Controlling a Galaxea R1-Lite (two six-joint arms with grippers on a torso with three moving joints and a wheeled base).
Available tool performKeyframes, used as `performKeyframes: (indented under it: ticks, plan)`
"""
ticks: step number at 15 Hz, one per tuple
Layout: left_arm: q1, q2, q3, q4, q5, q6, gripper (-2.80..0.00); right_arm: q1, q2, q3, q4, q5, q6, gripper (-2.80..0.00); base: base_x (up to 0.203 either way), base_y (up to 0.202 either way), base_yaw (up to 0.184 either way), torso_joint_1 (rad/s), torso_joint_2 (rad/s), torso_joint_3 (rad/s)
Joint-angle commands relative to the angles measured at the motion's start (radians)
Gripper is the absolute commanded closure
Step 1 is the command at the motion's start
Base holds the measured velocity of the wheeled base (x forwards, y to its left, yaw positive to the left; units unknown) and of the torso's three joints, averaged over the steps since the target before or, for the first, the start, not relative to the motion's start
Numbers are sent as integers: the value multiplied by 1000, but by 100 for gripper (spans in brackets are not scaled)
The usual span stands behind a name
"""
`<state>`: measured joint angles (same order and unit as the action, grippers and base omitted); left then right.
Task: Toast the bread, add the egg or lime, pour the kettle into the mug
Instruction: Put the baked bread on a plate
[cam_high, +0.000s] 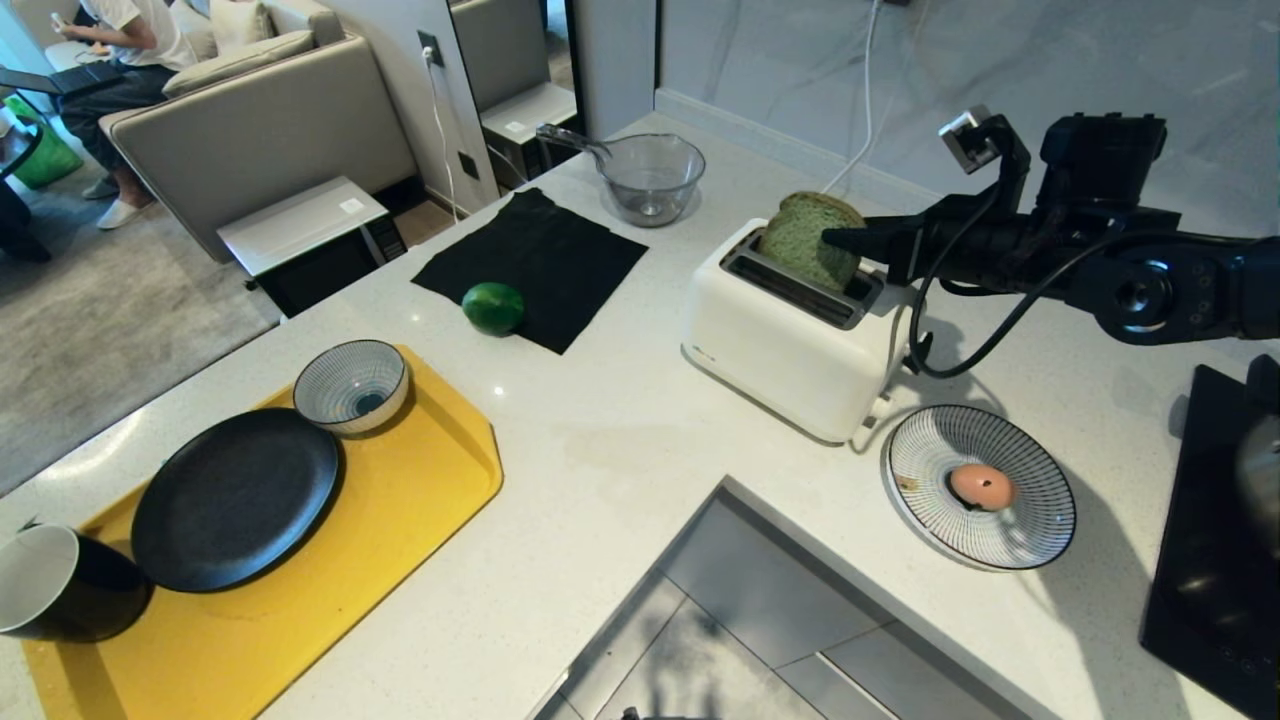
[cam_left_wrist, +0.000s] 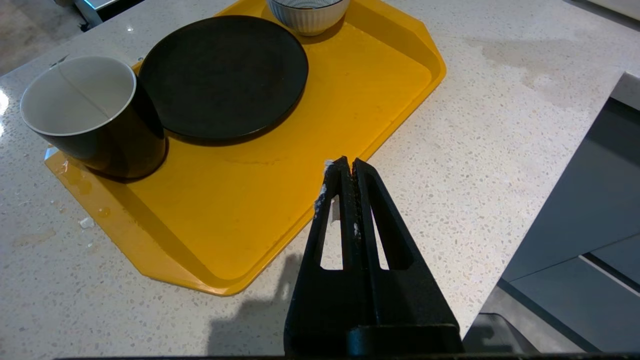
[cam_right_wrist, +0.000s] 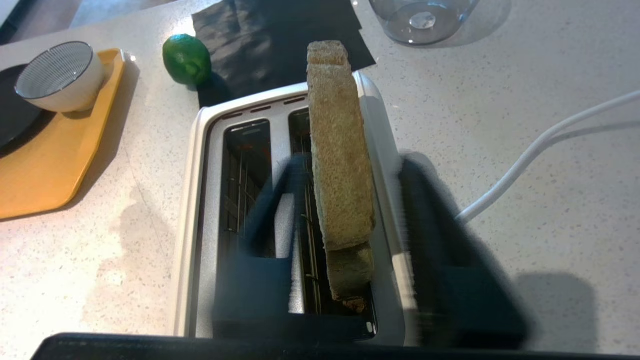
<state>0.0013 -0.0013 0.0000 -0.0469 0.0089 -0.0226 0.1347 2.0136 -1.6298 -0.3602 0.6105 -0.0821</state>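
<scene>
Bread (cam_right_wrist: 340, 150) upright in toaster (cam_high: 790, 330) slot, R gripper (cam_right_wrist: 345, 200) jaws spread either side; L gripper (cam_left_wrist: 347, 172) jaws pressed together

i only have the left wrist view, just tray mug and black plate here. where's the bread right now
Observer: The bread stands upright in one slot of the white toaster, its top half sticking out.
Operator: is the right gripper on it
Observer: The right gripper straddles the slice, one finger on each side, blurred, with gaps showing, so not clamped yet.
Operator: other slot in use?
Observer: No, the second slot is empty in the right wrist view.
Operator: where are the egg and lime
Observer: The egg lies on a striped plate beside the toaster; the lime rests at the edge of a black cloth.
</scene>
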Motion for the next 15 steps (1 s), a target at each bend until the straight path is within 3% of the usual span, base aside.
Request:
performKeyframes:
  ticks: [1,7,10,15]
  plan:
    - [0,-2,17,-1,0,1,0,0,-2,-8,-3,5,-1,0,0,0,0,0,0,0]
    - [0,-2,17,-1,0,0,0,-1,-66,19,-2,-8,5,0,0,0,0,0,0,0]
    - [0,-2,17,-1,0,0,0,1,-121,46,4,-114,-11,0,0,0,0,0,0,0]
    - [0,-2,17,-1,0,0,0,2,-246,49,60,-169,-35,0,0,0,0,0,0,0]
